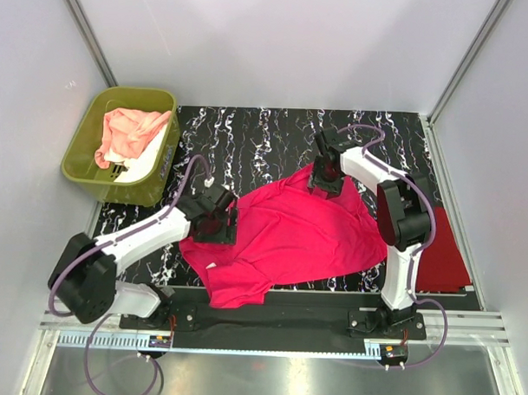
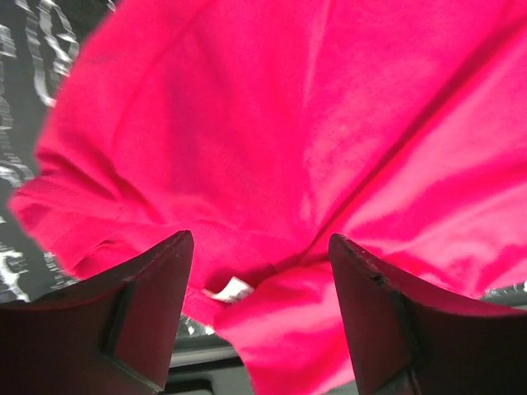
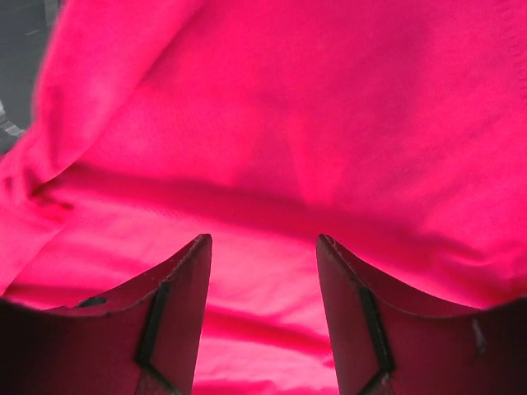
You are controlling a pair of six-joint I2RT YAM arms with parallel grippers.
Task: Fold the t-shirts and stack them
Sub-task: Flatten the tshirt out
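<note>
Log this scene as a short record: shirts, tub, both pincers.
pink shirt: spread unfolded in the middle of the table
red shirt: lying flat at the table's right edge
tub: far left corner, on the table's dark top; holds the peach shirt and the white shirt, both crumpled
left pincer: open, over the pink shirt's left edge
right pincer: open, over the pink shirt's far edge

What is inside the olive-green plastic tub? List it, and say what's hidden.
Inside the olive-green plastic tub lies a crumpled peach-pink cloth shirt on top of a white cloth garment. The tub's floor and anything beneath them are covered.
</note>
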